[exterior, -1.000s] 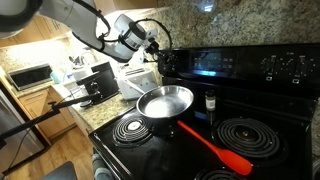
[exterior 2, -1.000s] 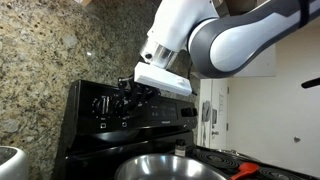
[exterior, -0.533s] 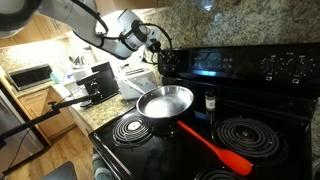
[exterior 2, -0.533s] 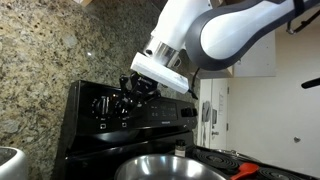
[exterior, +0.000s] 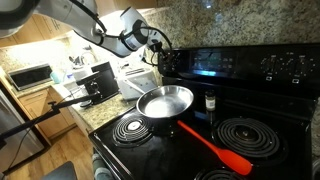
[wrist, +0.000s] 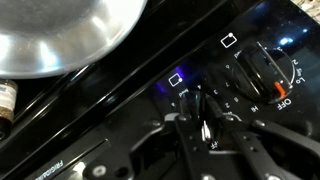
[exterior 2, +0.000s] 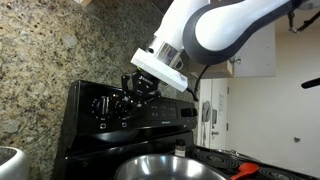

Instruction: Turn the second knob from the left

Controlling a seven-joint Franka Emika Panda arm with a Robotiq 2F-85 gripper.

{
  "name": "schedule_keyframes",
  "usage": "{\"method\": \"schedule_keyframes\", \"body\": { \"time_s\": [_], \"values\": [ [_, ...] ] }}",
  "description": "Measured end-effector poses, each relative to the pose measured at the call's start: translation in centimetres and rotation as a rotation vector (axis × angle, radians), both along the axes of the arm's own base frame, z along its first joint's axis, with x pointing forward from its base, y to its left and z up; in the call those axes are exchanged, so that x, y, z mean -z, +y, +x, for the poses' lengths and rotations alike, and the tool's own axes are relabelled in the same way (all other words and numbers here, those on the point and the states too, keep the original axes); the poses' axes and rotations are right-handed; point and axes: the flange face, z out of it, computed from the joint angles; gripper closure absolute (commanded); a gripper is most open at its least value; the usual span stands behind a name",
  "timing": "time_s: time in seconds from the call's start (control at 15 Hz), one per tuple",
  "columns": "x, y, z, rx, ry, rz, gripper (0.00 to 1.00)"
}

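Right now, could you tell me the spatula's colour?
The spatula is red-orange, shown best in an exterior view.

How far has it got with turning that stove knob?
Done: the gripper is up at the knobs on the stove's back panel. In hand: turning one knob, held in its jaws. Left: any rest of the turn, and letting go of the knob.

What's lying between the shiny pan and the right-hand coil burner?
A red spatula lies between the pan and burner, seen in an exterior view.
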Motion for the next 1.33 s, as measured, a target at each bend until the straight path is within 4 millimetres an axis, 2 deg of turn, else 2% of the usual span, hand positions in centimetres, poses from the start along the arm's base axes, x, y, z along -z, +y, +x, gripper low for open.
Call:
{"method": "schedule_keyframes", "body": {
  "time_s": [0.87, 0.93, 1.0, 1.13, 1.33],
  "values": [
    [0.0, 0.0, 0.0, 0.009, -0.002, 0.003, 0.94],
    [0.0, 0.1, -0.1, 0.009, -0.002, 0.002, 0.63],
    [0.0, 0.1, -0.1, 0.009, -0.002, 0.001, 0.51],
    [0.5, 0.0, 0.0, 0.008, -0.003, 0.000, 0.36],
    [2.8, -0.4, 0.5, 0.006, -0.010, 0.000, 0.14]
  ]
}}
